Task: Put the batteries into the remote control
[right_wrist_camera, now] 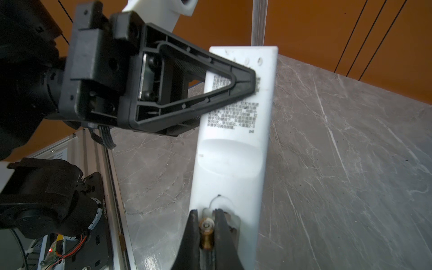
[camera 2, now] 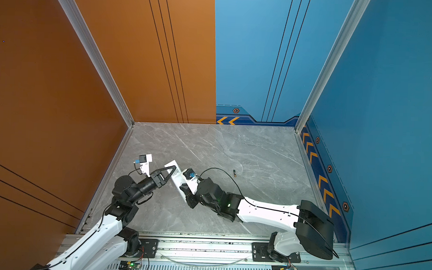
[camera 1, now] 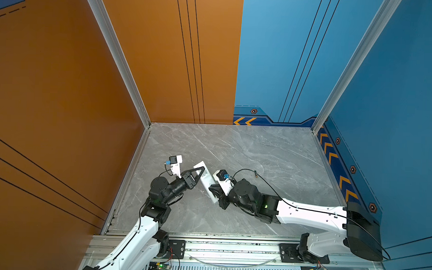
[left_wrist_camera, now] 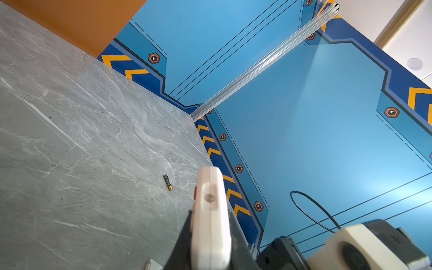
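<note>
Nearest the camera head, a silver slotted aluminium rail [camera 1: 230, 250] carries the bases of two white-and-black robot arms at the front edge of a grey marble-patterned surface [camera 1: 259, 152].

Just beyond it, the right pincer [right_wrist_camera: 205, 217] is clenched on a slim cylindrical battery [right_wrist_camera: 207, 231], copper-gold at its visible end, with a black finger pressed to each side. The cell's metal tip sits at a small opening in the near end of a long, slim white plastic remote control [right_wrist_camera: 233, 163], which is turned with its plain back and printed label showing.

In both top views the remote control [camera 1: 206, 183] runs diagonally between the two arms, its near end at the right pincer [camera 1: 214, 191] and its far end slanting toward the orange side. It is raised off the surface.

Farther along the bar, the left pincer [right_wrist_camera: 247, 81] is clamped across the remote control, one black triangular finger lying over the label and the other behind it. The left wrist view shows the bar end-on between those fingers.

Beyond the right arm, well apart from the remote control, a second battery [camera 2: 235, 173], dark with a copper-gold band, lies alone on the surface.

At the back stand a smooth orange wall panel [camera 1: 163, 64] and a blue wall panel [camera 1: 274, 56] with chevron trim.
</note>
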Available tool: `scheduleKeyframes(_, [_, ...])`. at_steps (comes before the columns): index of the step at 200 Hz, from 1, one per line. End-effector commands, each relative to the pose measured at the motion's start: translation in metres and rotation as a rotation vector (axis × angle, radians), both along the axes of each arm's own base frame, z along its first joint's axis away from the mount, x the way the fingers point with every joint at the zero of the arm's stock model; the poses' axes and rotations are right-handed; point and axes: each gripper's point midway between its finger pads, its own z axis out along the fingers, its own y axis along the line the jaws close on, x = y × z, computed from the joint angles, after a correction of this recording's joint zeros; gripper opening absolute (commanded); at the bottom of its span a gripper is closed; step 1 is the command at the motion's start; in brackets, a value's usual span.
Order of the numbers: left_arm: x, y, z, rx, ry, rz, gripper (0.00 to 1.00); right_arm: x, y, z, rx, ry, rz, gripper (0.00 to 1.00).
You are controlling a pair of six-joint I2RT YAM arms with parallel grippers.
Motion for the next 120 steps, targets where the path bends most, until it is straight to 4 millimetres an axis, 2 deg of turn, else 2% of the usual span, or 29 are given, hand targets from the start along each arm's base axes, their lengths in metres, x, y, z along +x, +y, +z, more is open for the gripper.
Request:
scheduleKeyframes(1, [-0.0071, -0.0018, 0.0138, -0.025, -0.056, -0.023, 0.0, 0.0004, 0.003, -0.0057, 0.012, 0.025, 0.006, 0.03])
scheduleKeyframes(120, [-0.0073, 0.0002, 0.0171, -0.04, -0.062, -0.014, 0.0, -0.003, 0.0019, -0.0127, 0.007, 0.044, 0.008, 0.09])
